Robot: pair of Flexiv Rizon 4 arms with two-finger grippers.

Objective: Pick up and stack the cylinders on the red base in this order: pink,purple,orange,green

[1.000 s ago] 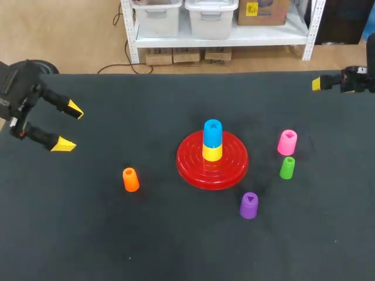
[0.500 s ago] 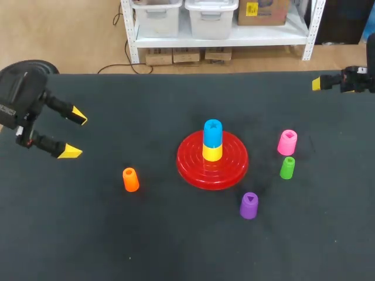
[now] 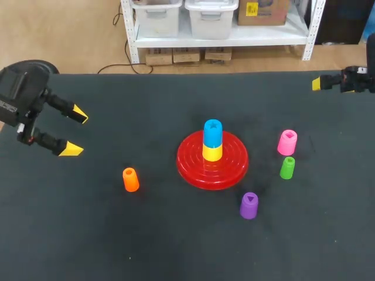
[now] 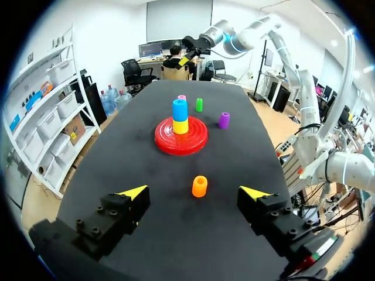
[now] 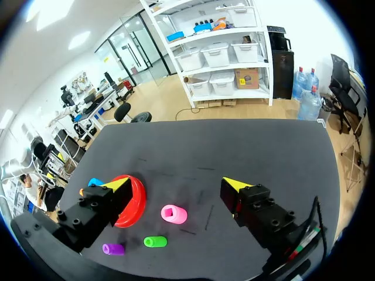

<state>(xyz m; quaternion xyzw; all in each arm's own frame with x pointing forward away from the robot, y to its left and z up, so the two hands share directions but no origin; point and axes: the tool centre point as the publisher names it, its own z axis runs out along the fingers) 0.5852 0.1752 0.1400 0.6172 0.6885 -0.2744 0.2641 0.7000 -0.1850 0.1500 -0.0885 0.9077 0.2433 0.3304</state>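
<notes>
A: What's at the left?
B: The left claw (image 3: pixel 76 132), spread wide and empty; the orange cylinder (image 3: pixel 130 179) stands between it and the red base (image 3: pixel 193 170).
A: And further right?
B: On the worktop (image 3: pixel 117 246), the purple cylinder (image 3: pixel 249 205), then the green cylinder (image 3: pixel 287 168) just beside the pink cylinder (image 3: pixel 287 142). The right claw (image 5: pixel 177 184) gapes wide, holding nothing.

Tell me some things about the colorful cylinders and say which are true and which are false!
1. The blue cylinder sits on the yellow cylinder on the red base. True.
2. The pink cylinder is already on the stack. False: the pink cylinder stands on the table next to the green cylinder.
3. The left gripper is open and holds nothing. True.
4. The orange cylinder lies on the red base. False: the orange cylinder stands on the table, apart from the base.
</notes>
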